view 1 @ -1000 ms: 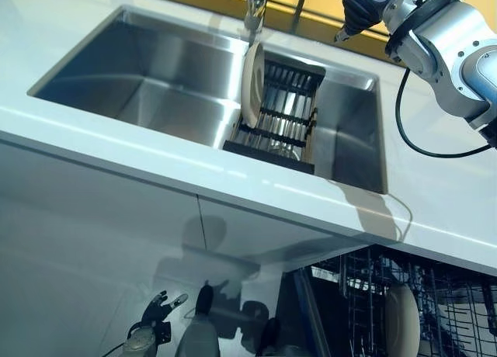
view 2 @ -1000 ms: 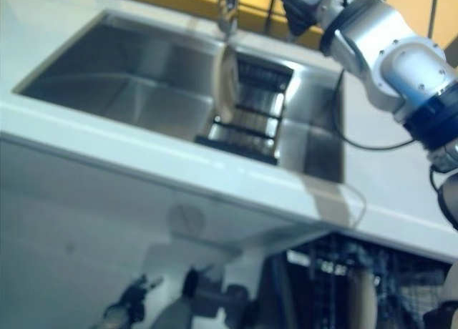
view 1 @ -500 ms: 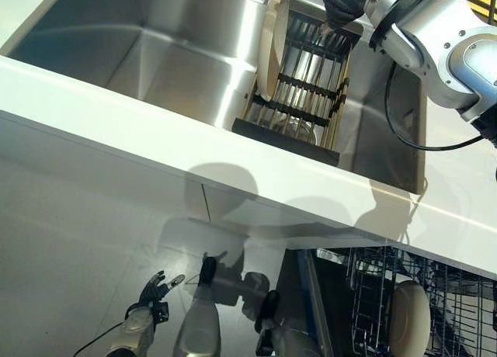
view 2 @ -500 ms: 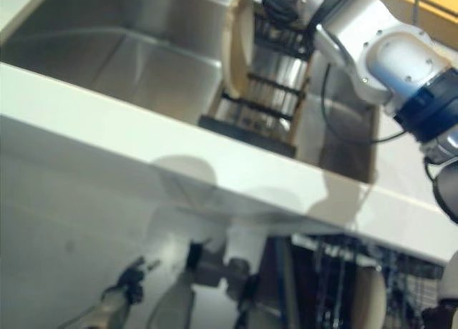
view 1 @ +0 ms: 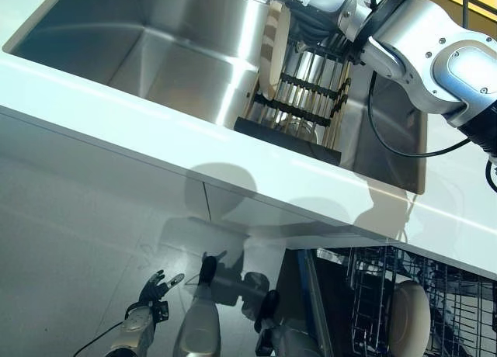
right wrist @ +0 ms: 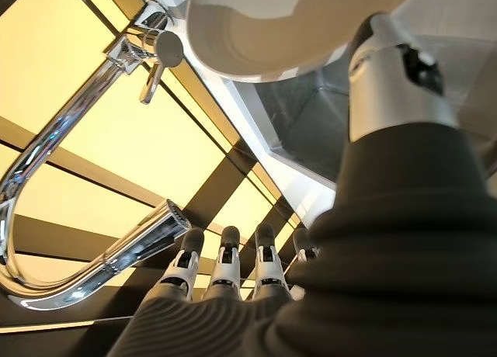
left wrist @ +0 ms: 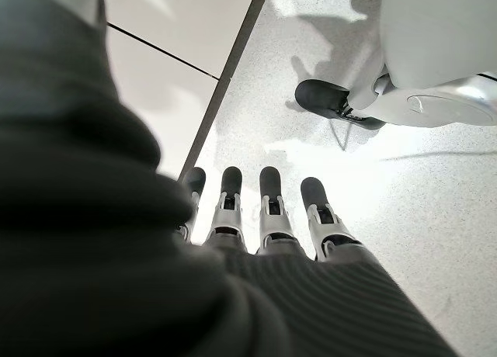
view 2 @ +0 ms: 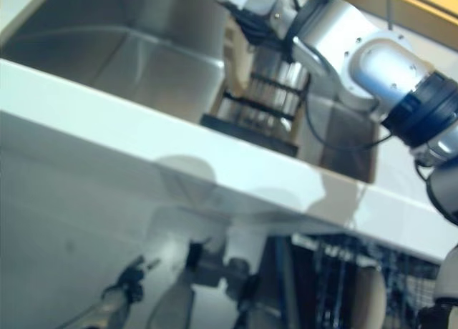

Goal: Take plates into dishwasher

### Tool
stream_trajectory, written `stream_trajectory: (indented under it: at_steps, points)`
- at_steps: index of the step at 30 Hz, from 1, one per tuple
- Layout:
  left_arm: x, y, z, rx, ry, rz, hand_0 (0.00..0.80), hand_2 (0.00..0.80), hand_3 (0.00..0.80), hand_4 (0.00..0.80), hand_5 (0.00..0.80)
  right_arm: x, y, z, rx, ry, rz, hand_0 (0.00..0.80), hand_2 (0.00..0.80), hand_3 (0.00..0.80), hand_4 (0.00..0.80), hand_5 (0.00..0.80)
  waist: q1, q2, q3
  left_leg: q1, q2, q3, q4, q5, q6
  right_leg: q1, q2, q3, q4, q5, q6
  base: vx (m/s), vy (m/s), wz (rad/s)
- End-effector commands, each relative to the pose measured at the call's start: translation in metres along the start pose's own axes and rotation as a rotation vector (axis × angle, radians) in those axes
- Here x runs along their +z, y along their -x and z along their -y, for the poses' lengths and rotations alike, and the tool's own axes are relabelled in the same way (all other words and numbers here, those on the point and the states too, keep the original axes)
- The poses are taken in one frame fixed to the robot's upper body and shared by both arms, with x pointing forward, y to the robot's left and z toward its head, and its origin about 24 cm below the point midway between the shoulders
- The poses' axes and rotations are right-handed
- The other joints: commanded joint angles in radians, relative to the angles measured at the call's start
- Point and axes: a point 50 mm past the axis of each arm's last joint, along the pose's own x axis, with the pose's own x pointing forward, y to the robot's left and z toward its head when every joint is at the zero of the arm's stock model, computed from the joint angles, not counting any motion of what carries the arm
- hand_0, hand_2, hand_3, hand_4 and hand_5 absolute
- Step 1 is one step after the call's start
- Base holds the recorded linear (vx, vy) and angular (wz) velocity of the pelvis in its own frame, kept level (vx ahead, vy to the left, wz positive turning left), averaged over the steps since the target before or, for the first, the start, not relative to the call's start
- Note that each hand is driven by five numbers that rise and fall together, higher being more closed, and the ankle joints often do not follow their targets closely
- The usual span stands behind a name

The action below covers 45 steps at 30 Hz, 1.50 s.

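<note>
Cream plate [view 1: 275, 50] upright in sink rack [view 1: 299, 109], right robot hand [right wrist: 233, 272] beside it, fingers straight, left robot hand [left wrist: 264, 217] relaxed

You are looking down on a white countertop [view 1: 101, 93] with a stainless steel sink [view 1: 163, 46] set into it. A dark dish rack [view 1: 299, 112] with upright rods stands inside the sink, at its right side. A chrome faucet [right wrist: 62, 163] curves above the basin. Below the countertop you see pale glossy cabinet fronts [view 1: 85, 209].
</note>
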Motion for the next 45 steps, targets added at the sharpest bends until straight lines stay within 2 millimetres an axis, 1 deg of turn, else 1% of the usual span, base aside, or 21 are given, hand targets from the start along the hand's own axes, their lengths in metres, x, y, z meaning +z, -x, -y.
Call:
stream_trajectory:
  at_steps: [1,7,12,16,20,25,28,34,39,45]
  points:
    - [0.007,0.001,0.0,-0.005,0.033,0.056,0.0,0.0,0.0,0.0,0.0,-0.011,-0.007,0.026,-0.04,0.105,-0.012,0.0,0.0,0.0,0.0,0.0,0.018,-0.038,-0.03,0.055,-0.019,0.028,-0.005,-0.106,0.011,-0.04,-0.033,0.004,-0.002,0.056,0.058,-0.021,0.018,0.03]
    - [0.007,0.002,0.002,-0.006,0.068,0.073,0.0,0.0,0.0,0.0,0.0,-0.011,-0.009,0.023,0.003,0.148,-0.007,0.0,0.0,0.0,0.0,0.0,0.024,-0.035,-0.029,0.047,-0.021,0.024,-0.005,-0.104,0.01,-0.044,-0.034,-0.001,-0.002,0.055,0.056,-0.007,0.009,0.01]
    - [0.006,0.003,0.0,0.006,0.111,0.079,0.0,0.0,0.0,0.0,0.0,-0.014,-0.008,0.02,0.027,0.146,-0.013,0.0,0.0,0.0,0.0,0.0,0.029,-0.035,-0.027,0.042,-0.023,0.016,-0.005,-0.101,0.01,-0.045,-0.036,-0.004,-0.002,0.055,0.056,0.001,0.005,0.01]
    - [0.011,0.004,-0.004,0.026,0.219,0.116,0.0,0.0,0.0,0.0,0.0,-0.017,-0.007,0.014,0.079,0.181,-0.026,0.0,0.0,0.0,0.0,0.0,0.034,-0.03,-0.025,0.035,-0.027,0.014,-0.005,-0.098,0.01,-0.05,-0.041,-0.008,-0.002,0.056,0.055,0.006,0.033,0.02]
    - [0.015,0.004,-0.005,0.032,0.218,0.131,0.0,0.0,0.0,0.0,0.0,-0.021,-0.006,0.011,0.11,0.204,-0.041,0.0,0.0,0.0,0.0,0.0,0.037,-0.027,-0.018,0.028,-0.028,0.012,-0.005,-0.096,0.011,-0.056,-0.043,-0.01,-0.002,0.059,0.055,-0.004,0.003,0.02]
    - [0.012,0.005,-0.014,0.068,0.223,0.123,0.0,0.0,0.0,0.0,0.0,-0.026,-0.003,0.007,0.128,0.219,-0.055,0.0,0.0,0.0,0.0,0.0,0.035,-0.025,-0.006,0.025,-0.028,0.013,-0.005,-0.096,0.012,-0.061,-0.043,-0.009,-0.002,0.062,0.058,-0.001,0.007,0.04]
    - [0.012,0.005,-0.016,0.071,0.24,0.121,0.0,0.0,0.0,0.0,0.0,-0.027,-0.004,0.006,0.134,0.227,-0.061,0.0,0.0,0.0,0.0,0.0,0.034,-0.023,-0.003,0.024,-0.028,0.014,-0.005,-0.094,0.012,-0.063,-0.044,-0.005,-0.002,0.063,0.058,0.0,0.0,0.0]
    - [0.01,0.005,-0.006,0.043,0.266,0.12,0.0,0.0,0.0,0.0,0.0,-0.03,-0.004,-0.002,0.166,0.244,-0.077,0.0,0.0,0.0,0.0,0.0,0.037,-0.017,0.006,0.015,-0.027,0.012,-0.005,-0.09,0.012,-0.07,-0.046,-0.005,-0.002,0.065,0.057,0.0,0.0,0.0]
    - [0.01,0.006,-0.002,0.032,0.277,0.12,0.0,0.0,0.0,0.0,0.0,-0.032,-0.004,-0.004,0.178,0.245,-0.092,0.0,0.0,0.0,0.0,0.0,0.041,-0.015,0.013,0.009,-0.028,0.009,-0.005,-0.086,0.013,-0.073,-0.046,-0.008,-0.002,0.067,0.056,0.0,0.0,0.0]
    - [0.008,0.006,-0.003,0.048,0.288,0.111,0.0,0.0,0.0,0.0,0.0,-0.033,-0.004,-0.009,0.181,0.26,-0.086,0.0,0.0,0.0,0.0,0.0,0.051,-0.011,0.02,0.005,-0.03,0.002,-0.005,-0.084,0.014,-0.074,-0.048,-0.017,-0.002,0.068,0.056,0.0,0.0,0.0]
